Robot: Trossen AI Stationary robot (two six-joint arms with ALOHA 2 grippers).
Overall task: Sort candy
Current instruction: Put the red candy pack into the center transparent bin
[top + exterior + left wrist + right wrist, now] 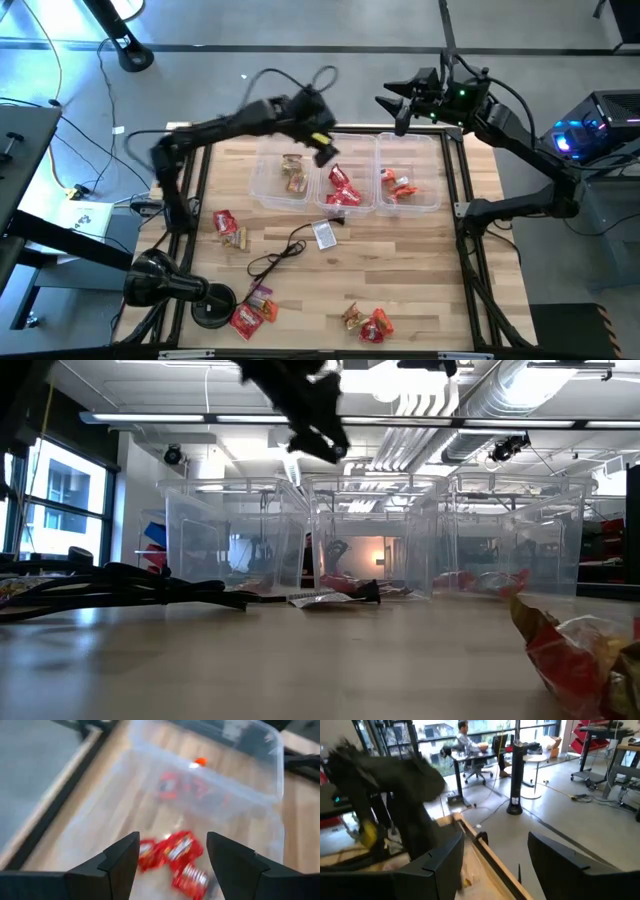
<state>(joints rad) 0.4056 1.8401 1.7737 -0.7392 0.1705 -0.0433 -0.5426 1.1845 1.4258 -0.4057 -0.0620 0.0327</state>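
Three clear plastic bins stand in a row at the table's far side: the left bin [289, 176] holds brown/gold candy, the middle bin [343, 190] red candy [175, 855], the right bin [405, 186] orange-red candy. My left gripper [325, 148] hangs open and empty above the middle bin [172, 851]. My right gripper [392, 105] is open and empty, raised beyond the table's far edge. Loose candy lies on the table at the left [228, 226], near left [252, 312] and near middle [367, 322].
A small grey tag [325, 234] with a black cable [275, 256] lies in front of the bins. A black round base [160, 280] stands at the near left corner. In the low view a candy [580, 655] lies close at the right.
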